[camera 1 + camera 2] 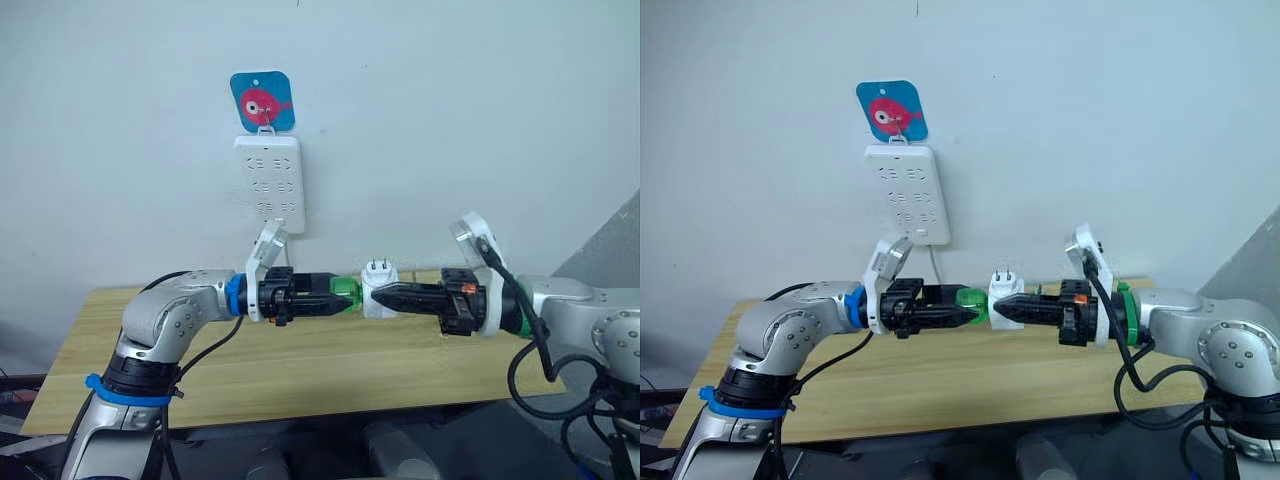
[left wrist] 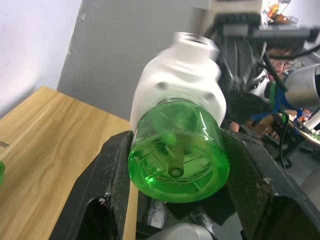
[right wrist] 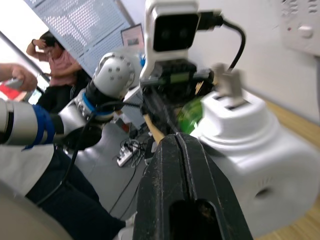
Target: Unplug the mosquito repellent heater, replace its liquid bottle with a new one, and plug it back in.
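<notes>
Both sets of jaws are at the same assembly, but only the left is clamped on it: the left gripper [image 1: 345,293] pinches the green liquid bottle [image 2: 177,156] across its body, and the right gripper [image 1: 378,294] is shut beside the white mosquito repellent heater [image 1: 378,290]. I hold the pair in mid-air above the wooden table [image 1: 300,365], between the two arms and below the white power strip [image 1: 268,182] hanging on the wall, so the heater is already unplugged; its two metal prongs point upward.

In the left wrist view the bottle's base faces the camera, with the dark wick stem visible through the green plastic, and its neck sits inside the heater's underside. The black fingers [image 2: 112,170] press on opposite sides of the bottle, a grip I judge suited to twisting it out. In the right wrist view the heater's rounded shell [image 3: 250,165] lies beside the gripper's shut fingers, not between them.

I judge this to be the bottle-separation step: opposed grips would let one arm turn while the other resists. The smooth round bottle could slip under torque.

A fish-printed hanger [image 1: 263,100] tops the strip. A person [image 3: 57,55] stands beyond, in the right wrist view.
</notes>
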Controlling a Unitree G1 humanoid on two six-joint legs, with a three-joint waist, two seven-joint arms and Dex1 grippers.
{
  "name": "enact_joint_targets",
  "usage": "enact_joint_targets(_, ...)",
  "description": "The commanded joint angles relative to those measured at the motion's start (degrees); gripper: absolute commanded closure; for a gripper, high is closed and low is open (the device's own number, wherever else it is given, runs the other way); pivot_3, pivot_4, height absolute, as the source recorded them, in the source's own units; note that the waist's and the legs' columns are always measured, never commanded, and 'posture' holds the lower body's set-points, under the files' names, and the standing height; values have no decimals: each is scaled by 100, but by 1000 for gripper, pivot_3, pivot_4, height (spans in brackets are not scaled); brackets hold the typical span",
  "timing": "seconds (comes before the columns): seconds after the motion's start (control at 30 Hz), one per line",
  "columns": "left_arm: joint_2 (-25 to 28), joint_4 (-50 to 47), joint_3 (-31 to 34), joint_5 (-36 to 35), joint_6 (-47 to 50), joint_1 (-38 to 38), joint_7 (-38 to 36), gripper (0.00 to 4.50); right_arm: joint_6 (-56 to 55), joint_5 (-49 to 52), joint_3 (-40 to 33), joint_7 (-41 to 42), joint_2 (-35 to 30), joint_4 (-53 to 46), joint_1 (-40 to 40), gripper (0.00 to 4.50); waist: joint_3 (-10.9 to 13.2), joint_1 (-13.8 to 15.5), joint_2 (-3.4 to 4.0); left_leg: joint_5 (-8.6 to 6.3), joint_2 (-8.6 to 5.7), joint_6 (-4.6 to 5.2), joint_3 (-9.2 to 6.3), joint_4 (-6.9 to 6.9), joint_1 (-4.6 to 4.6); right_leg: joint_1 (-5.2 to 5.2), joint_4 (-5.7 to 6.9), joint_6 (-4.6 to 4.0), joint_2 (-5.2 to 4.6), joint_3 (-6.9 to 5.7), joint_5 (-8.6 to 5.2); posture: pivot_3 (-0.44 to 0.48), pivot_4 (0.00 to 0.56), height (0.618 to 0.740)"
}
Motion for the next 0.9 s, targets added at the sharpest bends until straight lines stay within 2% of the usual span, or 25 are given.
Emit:
enact_joint_targets(0.03,62,-194,3,38,-174,-11,-171,2158,-97,289,-172,-287,48,99,-176,4500,0,0,0,0,0,0,0,0,0,0,0,0,0,0,0,-202,41,740)
enact_joint_targets(0.37,31,-295,16,-58,-82,-4,-158,2158,-53,265,-63,-698,109,397,-418,4500,0,4,0,0,1,0,1,-1,-1,-2,0,0,0,2,0,-197,45,740)
enact_joint_targets(0.67,30,-387,72,-212,100,-50,-91,2158,-113,-142,-57,-761,232,467,-444,4500,0,4,0,0,1,0,2,-1,0,-3,0,0,0,2,0,-197,45,740)
enact_joint_targets(0.9,-294,-381,190,-104,-135,57,384,2158,-285,-223,-503,-792,159,487,-318,4500,0,12,0,0,0,0,3,-1,-3,-3,-2,0,0,4,0,-207,47,740)
